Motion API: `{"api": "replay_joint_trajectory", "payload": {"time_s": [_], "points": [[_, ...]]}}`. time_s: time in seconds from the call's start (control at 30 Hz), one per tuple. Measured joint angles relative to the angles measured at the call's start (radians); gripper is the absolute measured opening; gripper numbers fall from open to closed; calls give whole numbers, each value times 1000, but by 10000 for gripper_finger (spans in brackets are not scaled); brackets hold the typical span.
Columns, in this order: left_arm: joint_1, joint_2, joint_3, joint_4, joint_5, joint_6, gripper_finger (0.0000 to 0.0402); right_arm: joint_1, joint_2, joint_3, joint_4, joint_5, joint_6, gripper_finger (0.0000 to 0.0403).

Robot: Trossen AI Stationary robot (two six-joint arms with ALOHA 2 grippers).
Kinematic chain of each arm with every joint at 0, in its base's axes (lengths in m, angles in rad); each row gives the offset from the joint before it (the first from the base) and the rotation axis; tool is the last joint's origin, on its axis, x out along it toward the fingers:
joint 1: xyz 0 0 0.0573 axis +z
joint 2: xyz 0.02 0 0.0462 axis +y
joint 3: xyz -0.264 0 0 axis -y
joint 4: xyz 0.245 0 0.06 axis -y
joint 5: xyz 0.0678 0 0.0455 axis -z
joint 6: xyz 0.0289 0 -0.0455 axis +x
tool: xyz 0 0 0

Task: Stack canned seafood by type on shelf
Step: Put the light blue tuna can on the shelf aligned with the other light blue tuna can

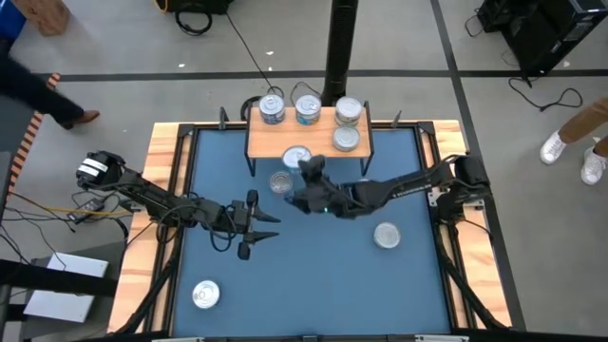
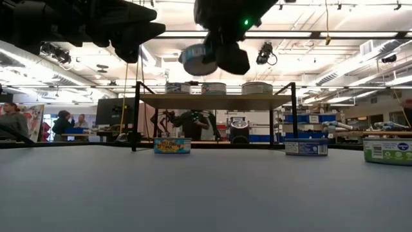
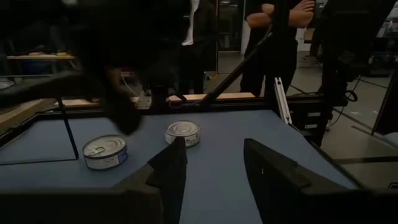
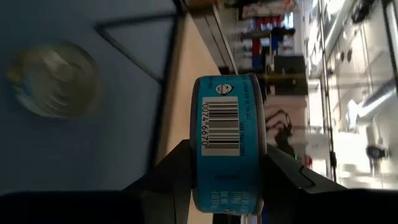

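The shelf (image 1: pixel 313 142), a light-wood board on black legs at the mat's far side, carries several tins (image 1: pixel 307 109). My right gripper (image 1: pixel 304 166) is shut on a blue-labelled tin (image 1: pixel 296 157) at the shelf's near edge; in the low view this tin (image 2: pixel 195 59) hangs higher than the board (image 2: pixel 215 98). Four more tins rest on the mat by their flat bases: one (image 1: pixel 281 182) just in front of the shelf, one under my right arm, one (image 1: pixel 387 235) to the right, one (image 1: pixel 206 295) near left. My left gripper (image 1: pixel 255 231) hovers open over the mat's left half, with nothing between its fingers (image 3: pixel 171 171). My right gripper pinches the tin between its two fingers, one on each flat face (image 4: pixel 194 168), with the barcoded side label (image 4: pixel 221 130) turned toward the wrist. The fingers reach in from the table's right and near side, slanting slightly down. The tin is lifted clear and a little tilted.
The blue mat (image 1: pixel 313 285) has raised wooden edges (image 1: pixel 161 190) and black frame bars. The shelf's thin black legs (image 2: pixel 135 119) stand on the mat. A black post (image 1: pixel 340 47) rises behind the shelf. People stand beyond the table.
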Motion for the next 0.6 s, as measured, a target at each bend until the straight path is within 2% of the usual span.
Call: {"api": "replay_joint_trajectory", "payload": {"time_s": [0.33, 0.6], "points": [[0, 0, 0, -1, 3, -3, 163, -134, 2, -1, -14, -40, 2, 143], [0, 0, 0, -1, 3, -3, 163, -187, 2, -2, -72, -101, 35, 143]]}}
